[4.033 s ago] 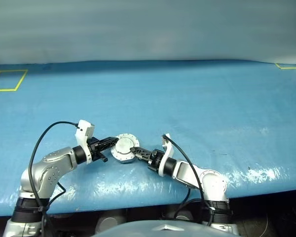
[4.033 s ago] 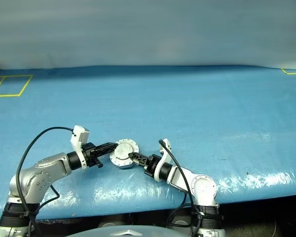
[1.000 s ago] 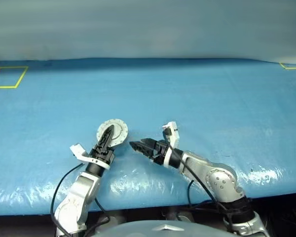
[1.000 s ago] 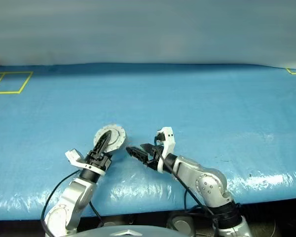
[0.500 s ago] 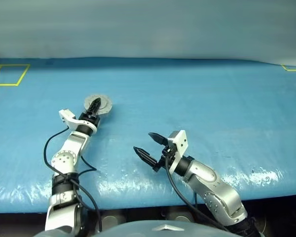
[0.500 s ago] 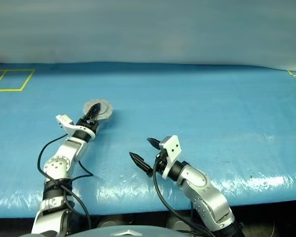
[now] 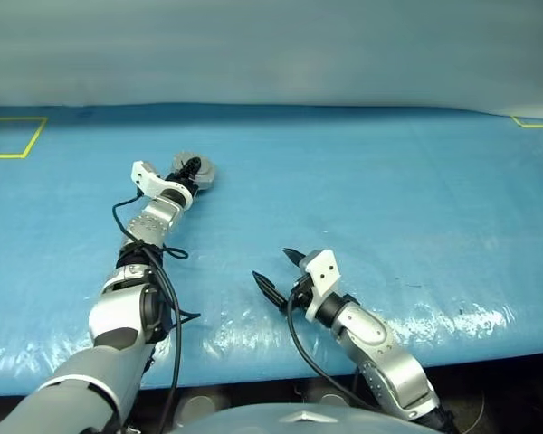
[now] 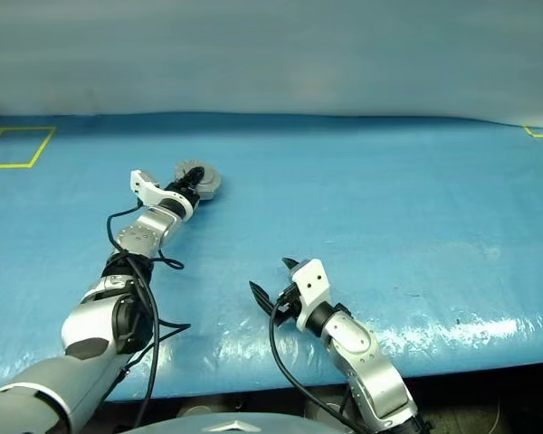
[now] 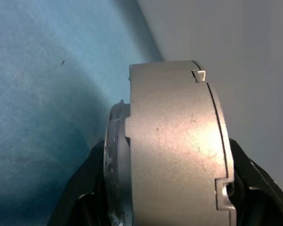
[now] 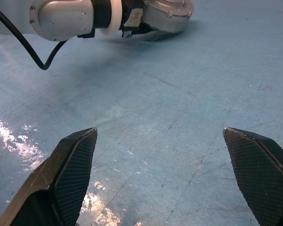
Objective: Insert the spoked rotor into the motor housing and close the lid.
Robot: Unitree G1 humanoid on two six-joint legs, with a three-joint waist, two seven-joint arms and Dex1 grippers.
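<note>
Blue table cover point(image 7: 389, 181) bears yellow tape outlines point(image 7: 14, 137).

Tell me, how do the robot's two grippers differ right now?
The left gripper reaches far out over the blue table, while the right gripper hangs close to the table's near edge. The left gripper's fingers sit on either side of the closed motor housing; the right gripper holds nothing, its black fingers spread wide over bare table. Both have two black fingers on a silver arm.
</note>
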